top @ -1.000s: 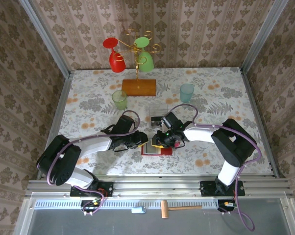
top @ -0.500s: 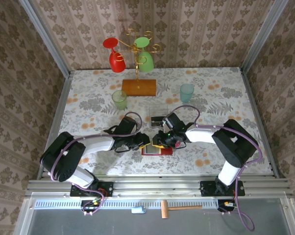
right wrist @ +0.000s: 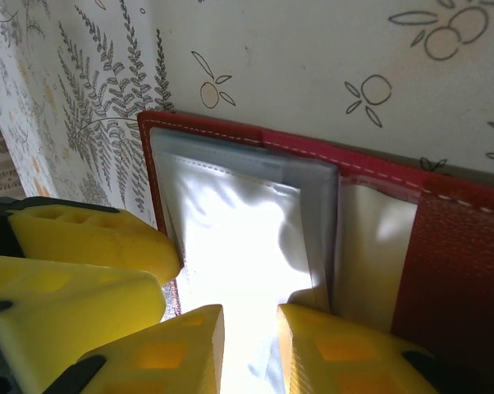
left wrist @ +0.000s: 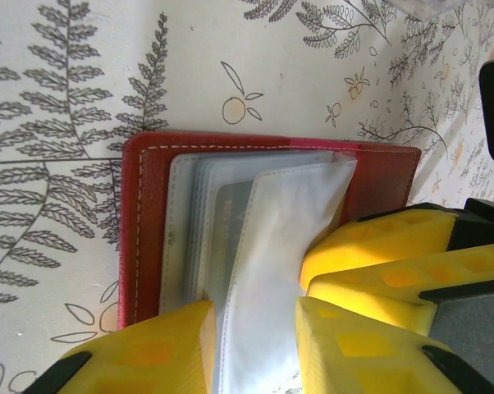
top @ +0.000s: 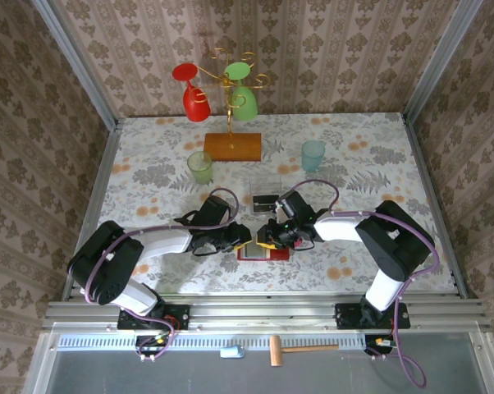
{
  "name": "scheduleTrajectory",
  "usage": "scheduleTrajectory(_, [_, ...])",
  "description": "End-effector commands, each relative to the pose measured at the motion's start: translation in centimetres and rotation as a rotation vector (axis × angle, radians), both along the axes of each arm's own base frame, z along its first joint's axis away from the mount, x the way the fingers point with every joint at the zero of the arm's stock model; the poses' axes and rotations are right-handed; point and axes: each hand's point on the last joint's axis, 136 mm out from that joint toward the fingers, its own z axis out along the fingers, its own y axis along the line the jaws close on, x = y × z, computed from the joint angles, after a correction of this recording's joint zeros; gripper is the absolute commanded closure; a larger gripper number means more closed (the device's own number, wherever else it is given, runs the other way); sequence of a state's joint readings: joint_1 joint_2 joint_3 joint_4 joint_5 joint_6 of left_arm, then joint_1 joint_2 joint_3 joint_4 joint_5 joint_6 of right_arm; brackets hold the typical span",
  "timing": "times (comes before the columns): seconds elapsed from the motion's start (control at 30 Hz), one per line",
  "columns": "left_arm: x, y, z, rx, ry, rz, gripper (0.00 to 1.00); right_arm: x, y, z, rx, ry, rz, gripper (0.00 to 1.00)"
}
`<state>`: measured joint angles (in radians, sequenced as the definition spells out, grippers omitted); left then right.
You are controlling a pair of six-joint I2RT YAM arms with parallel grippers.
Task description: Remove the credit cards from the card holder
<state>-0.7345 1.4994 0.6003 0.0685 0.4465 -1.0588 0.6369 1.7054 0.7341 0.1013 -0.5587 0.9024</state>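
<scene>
As the left gripper (left wrist: 255,316) edges in beside the right gripper (right wrist: 251,316), both straddle the card holder's (left wrist: 146,222) sleeves (left wrist: 284,217), fingers slightly apart, no card out yet.

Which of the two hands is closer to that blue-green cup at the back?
Right. The right hand works at the side of the red card holder nearer the blue-green cup, which stands farther back; the left hand is at the holder's opposite side, farther off.
</scene>
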Motion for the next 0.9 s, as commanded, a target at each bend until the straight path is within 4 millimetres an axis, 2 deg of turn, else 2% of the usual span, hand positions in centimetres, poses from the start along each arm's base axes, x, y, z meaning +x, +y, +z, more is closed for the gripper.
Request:
scheduleTrajectory(0.0, [-0.19,-0.36,0.18,0.000,0.014,-0.001,0.68,-0.68,-0.89,-0.67,-0.009,0.036,-0.024,0.75])
scheduleTrajectory(0.6, [-0.31,-1.16,0.47,0.008,0.013,-0.014,0.68,-0.73,-1.14,-0.81,0.022,0.042,-0.031,0.75])
scheduleTrajectory(0.87, [-0.44,-0.16,0.59,0.082,-0.003,-0.017,0.67,-0.64,-1.26,-0.94,0.026,0.042,-0.033,0.76])
